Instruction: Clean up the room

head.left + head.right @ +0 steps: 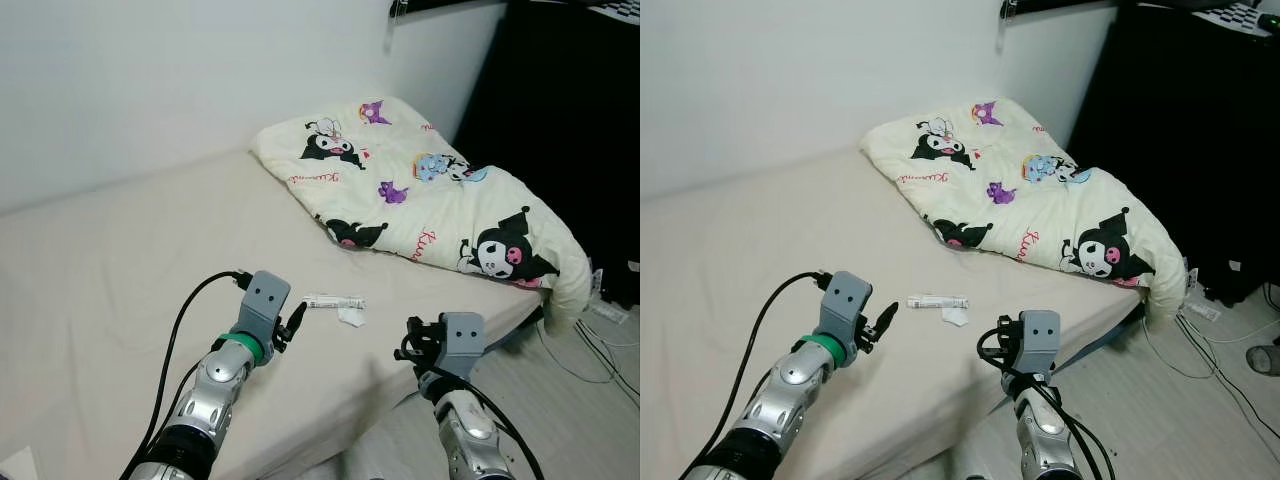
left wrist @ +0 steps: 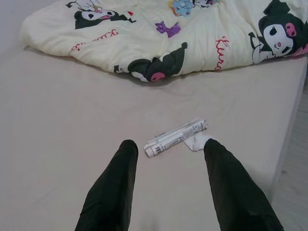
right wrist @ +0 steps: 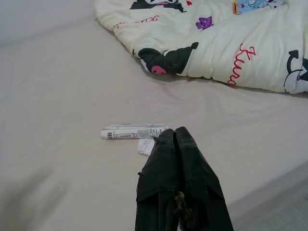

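Bed [image 1: 100, 260]: beige sheet, white wall behind.
Wrapper [image 1: 334, 301]: near the front edge, beside a white scrap [image 1: 351, 317].
Left gripper [image 2: 168, 159]: fingers spread, wrapper just ahead of them.
Right gripper [image 3: 174, 137]: fingers pressed together, pointing at the scrap.
Quilt [image 1: 420, 190]: cartoon print, bunched well behind.
Floor [image 1: 590, 370]: cables, seen from the head.
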Available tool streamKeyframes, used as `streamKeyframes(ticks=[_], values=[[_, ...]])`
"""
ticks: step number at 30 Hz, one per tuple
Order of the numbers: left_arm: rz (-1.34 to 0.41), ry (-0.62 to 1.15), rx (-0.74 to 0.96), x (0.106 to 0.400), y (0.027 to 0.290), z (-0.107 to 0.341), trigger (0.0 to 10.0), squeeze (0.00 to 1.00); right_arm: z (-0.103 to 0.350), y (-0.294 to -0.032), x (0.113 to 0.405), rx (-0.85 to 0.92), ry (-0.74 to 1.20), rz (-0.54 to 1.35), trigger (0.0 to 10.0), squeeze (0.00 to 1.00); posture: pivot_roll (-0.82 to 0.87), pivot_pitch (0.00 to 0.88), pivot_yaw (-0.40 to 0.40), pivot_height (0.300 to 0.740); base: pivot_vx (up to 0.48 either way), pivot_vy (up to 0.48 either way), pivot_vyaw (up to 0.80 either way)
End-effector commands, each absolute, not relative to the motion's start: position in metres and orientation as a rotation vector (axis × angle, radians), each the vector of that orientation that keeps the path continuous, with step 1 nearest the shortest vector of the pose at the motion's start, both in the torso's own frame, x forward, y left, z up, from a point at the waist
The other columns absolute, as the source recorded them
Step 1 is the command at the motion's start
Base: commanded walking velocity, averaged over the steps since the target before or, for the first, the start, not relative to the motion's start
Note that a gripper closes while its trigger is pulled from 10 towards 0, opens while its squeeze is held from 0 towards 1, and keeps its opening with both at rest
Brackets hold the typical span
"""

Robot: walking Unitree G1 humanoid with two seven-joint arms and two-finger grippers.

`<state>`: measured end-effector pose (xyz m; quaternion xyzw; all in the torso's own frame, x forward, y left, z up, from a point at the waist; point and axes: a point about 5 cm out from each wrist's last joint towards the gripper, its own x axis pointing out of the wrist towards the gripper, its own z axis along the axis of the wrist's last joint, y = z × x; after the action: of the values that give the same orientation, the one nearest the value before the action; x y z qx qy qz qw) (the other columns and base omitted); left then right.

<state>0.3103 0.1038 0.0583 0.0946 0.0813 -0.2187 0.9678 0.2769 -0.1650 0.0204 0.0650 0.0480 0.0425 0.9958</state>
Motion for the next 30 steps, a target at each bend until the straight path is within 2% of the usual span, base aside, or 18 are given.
streamKeyframes(ticks=[1,24,30], values=[[-0.445,0.189,0.188,0.3065,0.1047,0.0524,10.0,0.0,0.0162,-0.1654,0.2737,0.14,0.116,0.078,10.0,0.0,-0.06,0.048,0.057,0.74,0.0,0.0,0.0],[-0.454,0.187,0.197,0.3046,0.1039,0.0516,10.0,0.0,0.0155,-0.1649,0.2724,0.139,0.117,0.078,10.0,0.0,-0.05,0.053,0.056,0.74,0.0,0.0,0.0],[-0.476,0.181,0.21,0.3034,0.1014,0.0519,10.0,0.0,0.0154,-0.1652,0.2723,0.138,0.117,0.078,10.0,0.0,-0.06,0.053,0.056,0.74,0.0,-0.48,0.0]])
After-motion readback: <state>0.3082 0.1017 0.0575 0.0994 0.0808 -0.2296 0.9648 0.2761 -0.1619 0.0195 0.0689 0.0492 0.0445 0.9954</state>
